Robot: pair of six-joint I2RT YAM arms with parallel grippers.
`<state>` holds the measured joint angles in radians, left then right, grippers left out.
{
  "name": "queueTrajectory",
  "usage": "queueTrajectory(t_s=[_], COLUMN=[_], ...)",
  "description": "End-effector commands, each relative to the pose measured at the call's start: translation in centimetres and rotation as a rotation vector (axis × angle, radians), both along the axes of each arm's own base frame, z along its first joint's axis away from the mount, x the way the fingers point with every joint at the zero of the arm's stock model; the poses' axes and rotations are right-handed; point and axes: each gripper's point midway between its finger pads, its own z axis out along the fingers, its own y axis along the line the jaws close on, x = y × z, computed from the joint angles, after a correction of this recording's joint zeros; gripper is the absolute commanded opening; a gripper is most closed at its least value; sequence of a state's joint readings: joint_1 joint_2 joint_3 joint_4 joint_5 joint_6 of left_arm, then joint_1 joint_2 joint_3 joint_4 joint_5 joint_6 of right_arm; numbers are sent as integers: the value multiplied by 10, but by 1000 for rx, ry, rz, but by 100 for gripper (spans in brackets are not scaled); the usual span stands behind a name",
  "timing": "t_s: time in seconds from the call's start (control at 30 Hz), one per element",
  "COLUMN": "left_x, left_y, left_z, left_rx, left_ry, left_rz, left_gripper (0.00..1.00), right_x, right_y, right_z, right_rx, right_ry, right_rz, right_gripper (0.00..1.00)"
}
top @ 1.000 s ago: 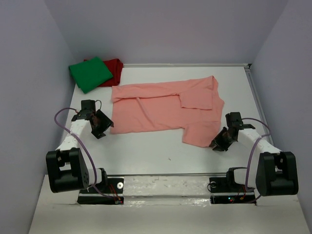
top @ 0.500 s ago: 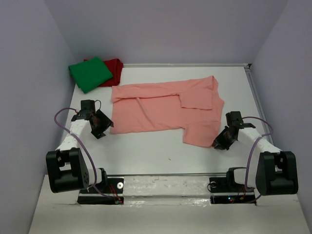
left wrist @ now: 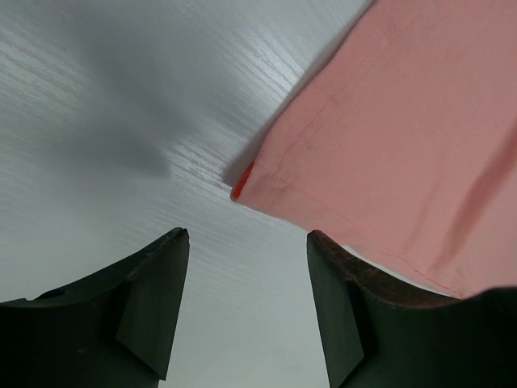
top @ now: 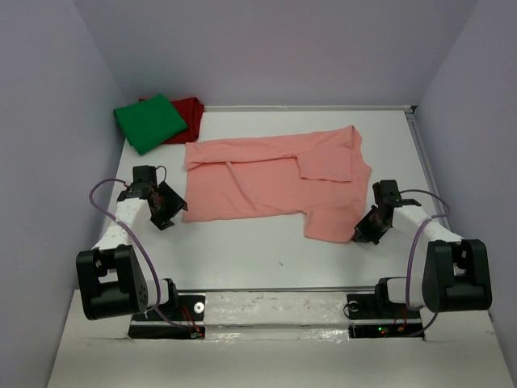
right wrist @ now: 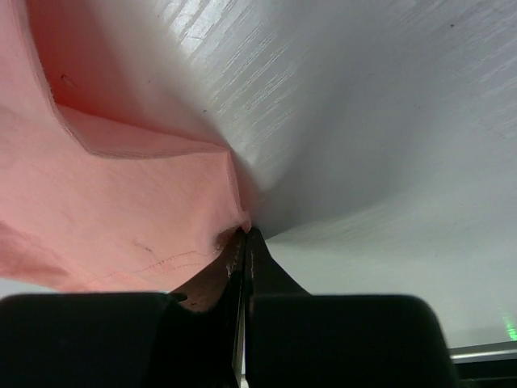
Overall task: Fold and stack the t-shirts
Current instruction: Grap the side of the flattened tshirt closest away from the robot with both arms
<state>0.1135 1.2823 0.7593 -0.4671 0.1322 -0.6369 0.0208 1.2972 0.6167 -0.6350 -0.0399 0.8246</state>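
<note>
At lower right of the overhead frame, my right pincer (top: 361,234) is shut tight on a corner of the salmon-pink cotton t-shirt (top: 271,182) to fold it over, while my left pincer (left wrist: 246,242) stands open and empty.

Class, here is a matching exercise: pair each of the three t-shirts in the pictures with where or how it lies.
Things:
1. pink t-shirt
2. green t-shirt
3. dark red t-shirt

States:
A. mostly hidden under another shirt
B. spread out in the middle
C. folded, lying on top in the far left corner

Pairs: 1-B; 2-C; 3-A
</note>
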Motion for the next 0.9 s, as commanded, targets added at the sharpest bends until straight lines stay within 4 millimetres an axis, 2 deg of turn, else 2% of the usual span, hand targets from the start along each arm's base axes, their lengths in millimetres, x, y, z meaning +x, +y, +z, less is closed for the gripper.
queueTrajectory(t_s=[0.0, 0.13, 0.33, 0.57, 0.87], left_x=[1, -1, -12, -7, 4], left_y=[0, -1, -13, -15, -11], left_z=[4, 0, -20, -31, -34], left_rx=[-7, -16, -83, -103, -93], left_ry=[-13, 0, 54, 44, 35], left_rz=[-14, -16, -23, -18, 3], left_gripper=[70, 70, 70, 69, 66], right_x=[9, 19, 18, 18, 23], right_y=[-9, -9, -4, -4, -2], right_z=[-4, 12, 14, 16, 17], right_rx=[-47, -47, -17, -19, -10], right_ry=[-22, -60, -54, -66, -74], right_rz=[-11, -9, 4, 10, 18], right_gripper=[0, 0, 0, 0, 0])
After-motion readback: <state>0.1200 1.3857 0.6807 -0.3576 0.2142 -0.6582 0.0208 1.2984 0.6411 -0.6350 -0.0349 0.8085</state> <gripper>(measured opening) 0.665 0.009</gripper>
